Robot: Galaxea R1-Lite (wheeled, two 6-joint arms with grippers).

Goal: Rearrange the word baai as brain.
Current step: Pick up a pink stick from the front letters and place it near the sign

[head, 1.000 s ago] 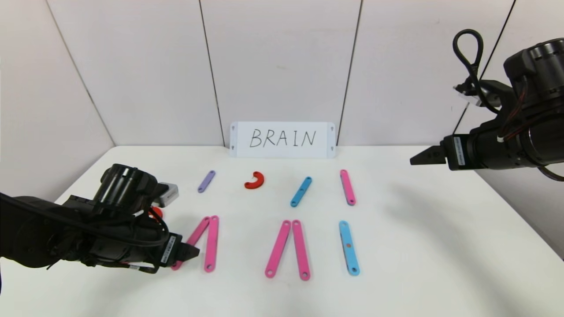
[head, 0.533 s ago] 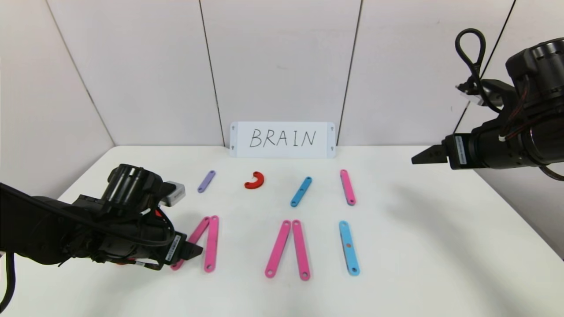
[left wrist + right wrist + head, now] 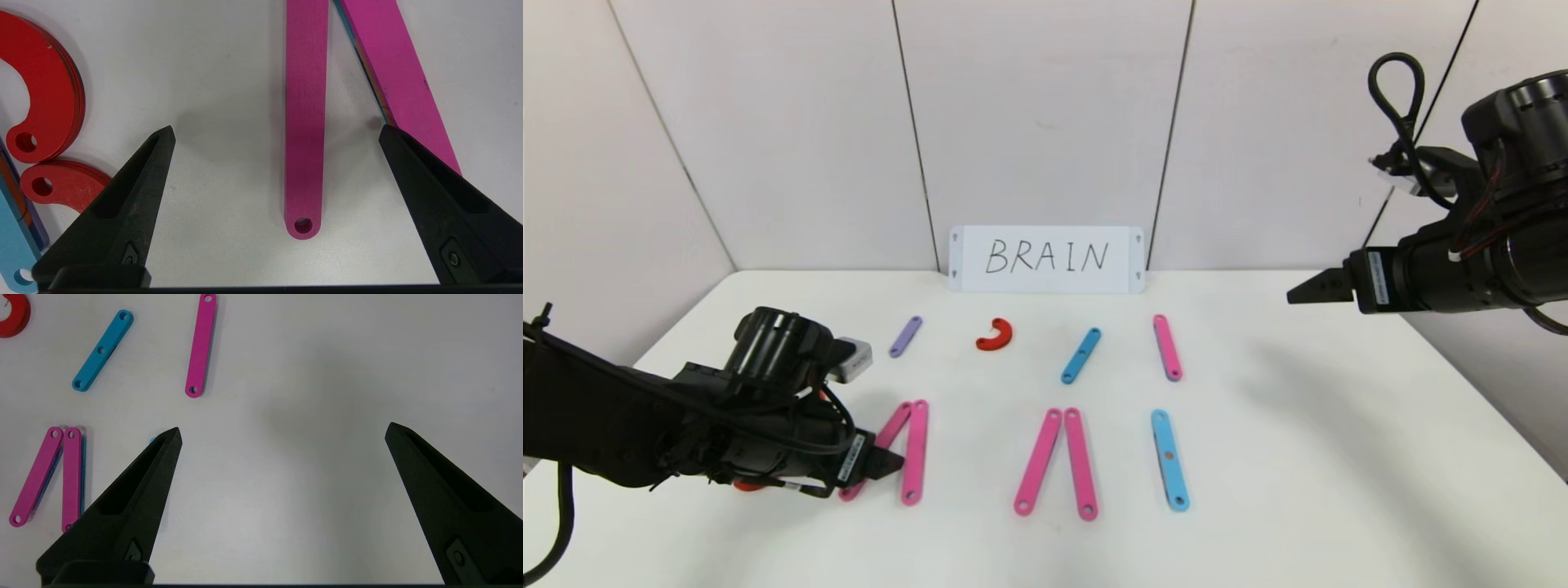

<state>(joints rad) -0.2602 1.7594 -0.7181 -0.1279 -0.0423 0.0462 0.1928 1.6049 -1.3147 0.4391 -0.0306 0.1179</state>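
Your left pincer [image 3: 278,134] sits low over the worktop [image 3: 1298,457], jaws spread wide and empty, straddling the left pink strip [image 3: 305,122] of the first A [image 3: 903,453], at the row's left end beside the hidden B. Expect a thin, stiff, light plastic strip lying flat: slick and easy to skate sideways. Take it across its narrow width near mid-length, not at the hole end. The neighbouring pink strip [image 3: 392,81] is close to one jaw, so watch it. Right pincer [image 3: 1298,292] is parked high at the right, jaws wide, holding nothing.

Left claw [image 3: 276,134] low at the near left, spread wide; right claw [image 3: 282,433] raised far right, likewise apparently wide.
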